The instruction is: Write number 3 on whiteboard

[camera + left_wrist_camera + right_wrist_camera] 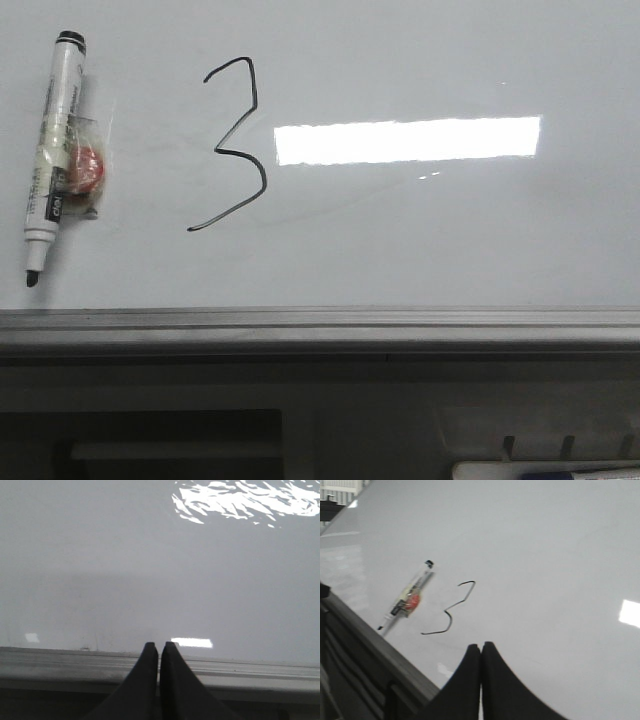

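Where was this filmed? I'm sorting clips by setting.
Probably an office or lab test bench: a whiteboard standing upright, a marker stuck to it, and a hand-drawn 3.

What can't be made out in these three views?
- Marker label: print too small in the front view, blurred in the right wrist view.
- Red thing taped to the marker: its kind is unclear in both views.
- Pen-like item below the whiteboard frame: cut off by the front view's bottom edge.
- Number 3: outside the left wrist view.
- Both arms: absent from the front view; only closed jaws show in the wrist views.
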You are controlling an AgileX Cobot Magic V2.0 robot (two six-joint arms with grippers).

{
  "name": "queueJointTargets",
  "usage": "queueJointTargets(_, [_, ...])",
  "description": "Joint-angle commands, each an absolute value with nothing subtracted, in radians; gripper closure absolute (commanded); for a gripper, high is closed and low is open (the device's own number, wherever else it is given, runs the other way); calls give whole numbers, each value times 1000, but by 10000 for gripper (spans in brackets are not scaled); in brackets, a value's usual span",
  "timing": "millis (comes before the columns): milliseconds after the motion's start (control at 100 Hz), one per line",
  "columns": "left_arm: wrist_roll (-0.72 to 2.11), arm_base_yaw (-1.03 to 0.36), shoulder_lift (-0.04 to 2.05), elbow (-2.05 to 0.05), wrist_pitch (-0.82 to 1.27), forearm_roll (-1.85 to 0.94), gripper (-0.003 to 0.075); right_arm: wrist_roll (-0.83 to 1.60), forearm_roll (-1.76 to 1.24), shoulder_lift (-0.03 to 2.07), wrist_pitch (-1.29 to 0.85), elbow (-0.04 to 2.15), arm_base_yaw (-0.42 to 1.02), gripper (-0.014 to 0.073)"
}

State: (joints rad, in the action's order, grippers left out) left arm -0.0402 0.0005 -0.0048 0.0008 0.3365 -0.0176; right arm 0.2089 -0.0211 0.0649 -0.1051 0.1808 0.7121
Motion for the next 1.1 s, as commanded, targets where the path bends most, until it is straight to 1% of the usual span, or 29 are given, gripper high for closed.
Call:
queueJointTargets(0, [-47, 1, -29, 12, 292, -18, 741, 168, 14, 79, -18, 208, 613, 643])
queueJointTargets(100, [-47, 1, -29, 12, 292, -18, 741, 168, 14, 79, -18, 208, 472, 643])
queueJointTargets(340, [-47, 1, -29, 12, 292, -18, 741, 168, 14, 79, -13, 158, 38, 643])
queueJointTargets(400, [-47, 1, -29, 12, 292, -18, 741, 168, 14, 79, -15, 129, -44, 643])
queueJointTargets(480, [-47, 1, -29, 12, 292, -18, 741, 168, 12, 70, -22, 94, -115, 643])
queueJointTargets(550, [-47, 1, -29, 12, 292, -18, 741, 168, 10, 47, -26, 64, -143, 643])
queueJointTargets(730, [-47, 1, -29, 12, 292, -18, 741, 168, -24, -11, -26, -41, -144, 643])
queueJointTargets(770, [-47, 1, -29, 12, 292, -18, 741, 168, -53, -23, -122, -36, -144, 643])
queueJointTargets(940, [-47, 1, -29, 12, 292, -18, 741, 168, -68, -25, -291, -38, -144, 643])
queueJointTargets(1090, [-47, 1, -29, 12, 292, -18, 741, 168, -102, -25, -315, -38, -144, 643])
